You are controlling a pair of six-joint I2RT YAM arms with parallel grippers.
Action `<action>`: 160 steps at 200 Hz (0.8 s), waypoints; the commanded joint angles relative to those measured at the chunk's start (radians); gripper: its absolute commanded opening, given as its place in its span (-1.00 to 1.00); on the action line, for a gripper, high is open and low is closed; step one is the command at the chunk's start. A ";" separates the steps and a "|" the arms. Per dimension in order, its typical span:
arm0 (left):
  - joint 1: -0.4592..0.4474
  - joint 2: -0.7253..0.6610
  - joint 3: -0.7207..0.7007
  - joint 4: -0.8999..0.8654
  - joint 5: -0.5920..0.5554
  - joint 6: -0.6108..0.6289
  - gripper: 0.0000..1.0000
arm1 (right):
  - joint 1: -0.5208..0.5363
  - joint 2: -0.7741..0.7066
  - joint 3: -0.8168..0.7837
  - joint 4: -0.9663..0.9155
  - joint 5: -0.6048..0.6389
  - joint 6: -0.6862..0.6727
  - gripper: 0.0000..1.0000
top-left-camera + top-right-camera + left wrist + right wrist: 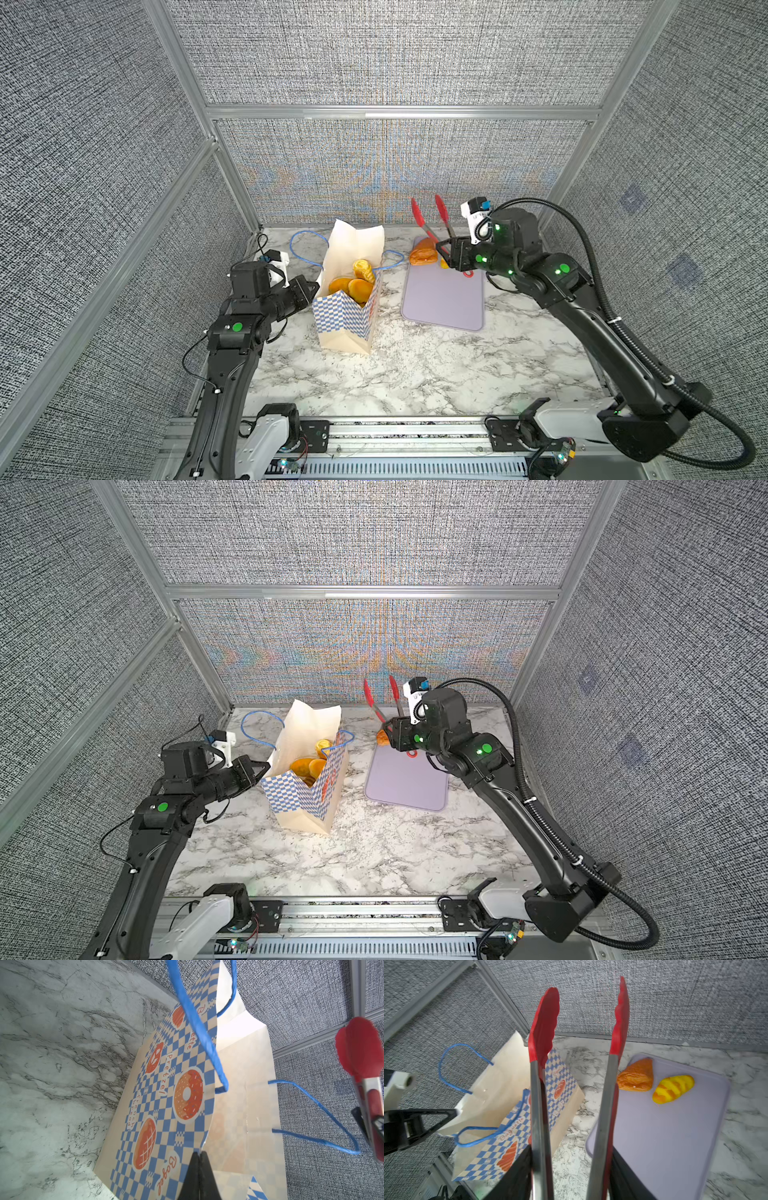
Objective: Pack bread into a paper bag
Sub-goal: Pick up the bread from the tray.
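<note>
Far left: left gripper (315,286), clenched hard on the rim of the paper bag (345,320), cream paper pinched flat between both fingers (207,1176) in the left wrist view. Just past those fingertips, inside the open mouth: bread (357,289), several golden pieces piled near the top. Blue cord handles (199,1024) looping out on either side of the pinch, one hanging close across the mouth.

Further right: right gripper (444,251), grasping red-tipped tongs (544,1028) by the metal arms, tips spread and empty, pointing up and away from the fingers. Beyond and below those fingers, on the far end of a lilac tray (444,303): a brown loaf (636,1077) and a yellow roll (673,1088), side by side, close but apparently not touching, untouched by the tongs.

Likely trouble from here:
- tongs slipping or twisting in the fingers when squeezed, being held on smooth metal
- a glossy loaf squirting out from between the tips
- tips snagging a handle on the way into the mouth
- bag tipping, or the rim tearing, if pushed against the pinch
- little room above the pile, so a piece rolling back out

Readable on the bag: "Pretzel", "Bagel", "Baguette", and "french" with a smaller word beside it, not clear. No brand name visible.
</note>
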State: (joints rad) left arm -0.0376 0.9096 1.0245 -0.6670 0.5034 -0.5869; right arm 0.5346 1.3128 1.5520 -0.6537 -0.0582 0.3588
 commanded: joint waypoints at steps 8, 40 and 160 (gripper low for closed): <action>0.000 -0.002 0.002 0.004 0.000 0.012 -1.00 | -0.064 -0.006 -0.048 0.006 -0.010 0.037 0.10; 0.000 -0.002 0.004 0.003 0.000 0.012 -1.00 | -0.128 0.014 -0.103 -0.009 -0.024 0.046 0.09; 0.000 0.007 0.007 0.007 0.003 0.012 -1.00 | -0.268 0.229 -0.173 -0.037 -0.052 0.052 0.08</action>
State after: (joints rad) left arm -0.0376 0.9146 1.0245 -0.6670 0.5041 -0.5835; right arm 0.2798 1.5028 1.3598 -0.6827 -0.1001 0.4122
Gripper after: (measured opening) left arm 0.048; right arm 0.540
